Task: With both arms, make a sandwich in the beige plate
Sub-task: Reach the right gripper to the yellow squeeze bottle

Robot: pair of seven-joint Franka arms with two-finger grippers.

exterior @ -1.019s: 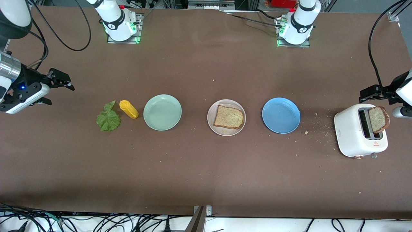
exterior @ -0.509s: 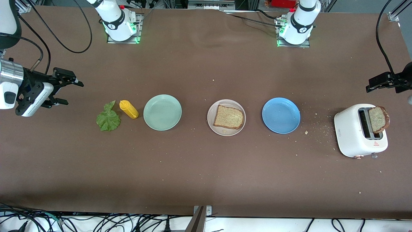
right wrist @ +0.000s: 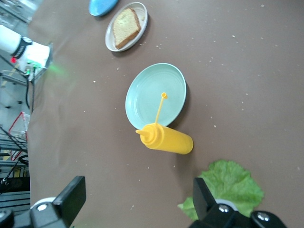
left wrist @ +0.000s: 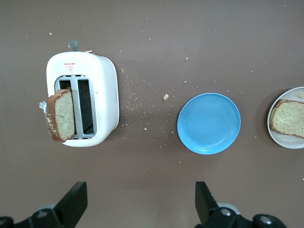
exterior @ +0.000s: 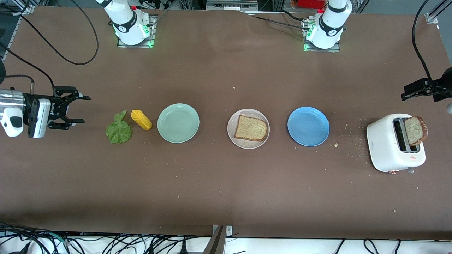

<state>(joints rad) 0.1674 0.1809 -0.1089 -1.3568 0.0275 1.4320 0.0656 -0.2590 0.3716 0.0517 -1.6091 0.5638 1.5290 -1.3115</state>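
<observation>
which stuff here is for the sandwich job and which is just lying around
For the job:
beige plate
bread slice on it
second bread slice in the toaster
lettuce leaf
right claw, open, near the leaf
left claw, open, above the toaster

Lying about:
mint-green plate
blue plate
yellow squeeze bottle
crumbs

White arms (exterior: pixel 123 17), black fingers (exterior: pixel 72 121), silver wrist, black cables

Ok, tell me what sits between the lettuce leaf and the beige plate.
In the front view: the yellow squeeze bottle and the mint-green plate, between lettuce leaf and beige plate.
</observation>
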